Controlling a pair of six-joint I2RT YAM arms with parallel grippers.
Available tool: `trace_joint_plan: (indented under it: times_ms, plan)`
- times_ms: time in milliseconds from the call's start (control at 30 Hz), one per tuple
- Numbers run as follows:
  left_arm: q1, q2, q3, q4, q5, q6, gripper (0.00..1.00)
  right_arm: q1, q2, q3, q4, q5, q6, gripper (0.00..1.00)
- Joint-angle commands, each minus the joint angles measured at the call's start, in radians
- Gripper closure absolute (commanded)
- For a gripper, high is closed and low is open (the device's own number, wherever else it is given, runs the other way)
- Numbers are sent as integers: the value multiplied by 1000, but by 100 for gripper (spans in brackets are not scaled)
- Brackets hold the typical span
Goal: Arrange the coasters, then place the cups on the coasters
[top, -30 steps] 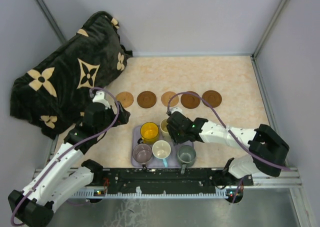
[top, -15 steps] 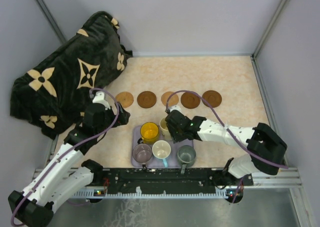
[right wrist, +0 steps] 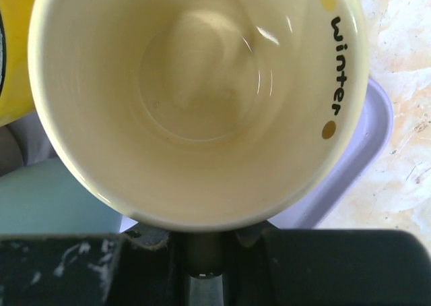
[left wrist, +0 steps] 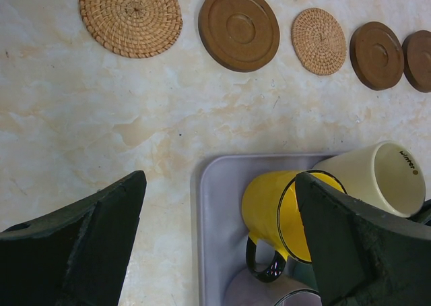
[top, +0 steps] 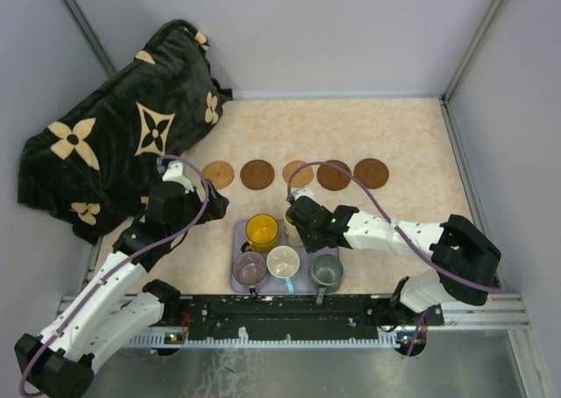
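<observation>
The cream cup (left wrist: 377, 181) leans, mouth tipped up and away from the yellow cup (left wrist: 273, 208), clenched in the right tool (right wrist: 202, 252); the left tool (left wrist: 219, 185) hangs spread wide, empty.

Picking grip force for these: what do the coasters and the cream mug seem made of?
Two woven coasters look like matte straw or rattan, spiral coils showing. Three brown coasters look like smooth wood, perhaps moulded, with ringed grooves. The cream mug looks glazed ceramic: shiny highlights inside.
</observation>
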Motion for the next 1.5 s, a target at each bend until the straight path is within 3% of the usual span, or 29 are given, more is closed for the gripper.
trace_joint_plan:
  times_ms: [0, 233, 833, 1100, 1467]
  plan:
    - [-2, -8, -7, 27, 16, -6, 3, 2, 3, 30, 0, 36, 7, 100]
    - [-2, -14, -5, 28, 15, 6, 4, 7, -29, 32, 39, 99, 1, 100]
    - [-4, -38, -1, 48, 15, 22, 4, -10, -191, 50, 153, 473, -80, 100]
    - [-3, -18, 5, 55, 12, 27, 4, -198, -258, 16, 202, 424, -122, 100]
    - [-3, 7, -7, 92, 9, 31, 4, -588, -223, 22, 338, 206, -222, 100]
